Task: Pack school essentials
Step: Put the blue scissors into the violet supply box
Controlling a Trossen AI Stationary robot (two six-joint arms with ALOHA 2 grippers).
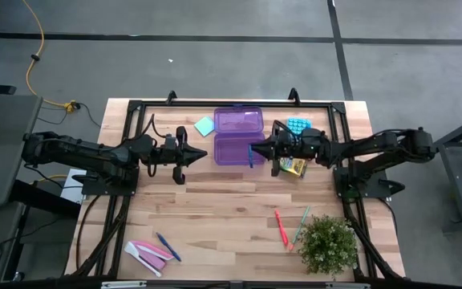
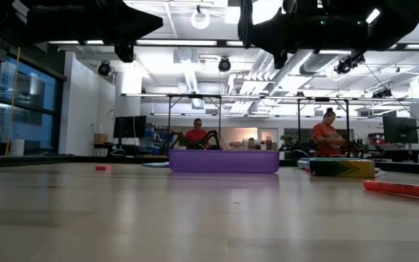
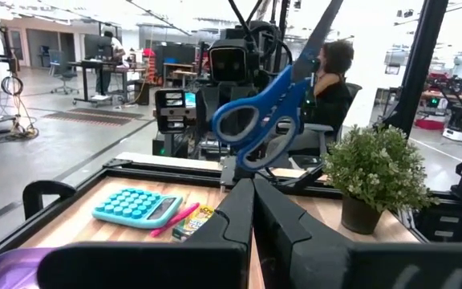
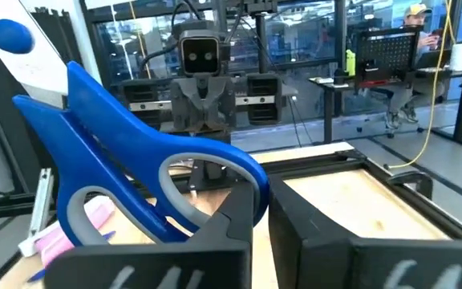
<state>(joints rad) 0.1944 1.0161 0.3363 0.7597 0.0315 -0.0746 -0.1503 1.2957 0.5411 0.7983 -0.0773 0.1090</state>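
1. Far left of the wooden table (image 1: 215, 209): left arm reaches in toward centre. Left gripper (image 1: 201, 153) hovers just left of the purple case, jaws pressed together, holding nothing.
2. Near edge, left: pink and white flat pieces (image 1: 147, 252) w/ a blue pen (image 1: 167, 246) just beside them.
3. Back, left of centre: green sticky-note pad (image 1: 204, 125) lies flat, next to the case lid.
4. Centre: purple case (image 1: 238, 136) lies open, lid toward the back, tray nearer.
5. Right of centre: right gripper (image 1: 254, 149) sits over the tray's right edge, jaws pinching blue-handled scissors (image 3: 265, 112). Scissors hang in the air, handles by the fingers, blades pointing away.
6. Under the right arm: yellow crayon box (image 1: 293, 167) on the table; light-blue calculator-like pad (image 1: 297, 125) behind it.
7. Near edge, right: orange-red pen (image 1: 281, 227) and green pen (image 1: 301, 223) lie close together, beside a potted plant (image 1: 328, 244).
8. Bkgd, low view: two people in orange tops at benches.
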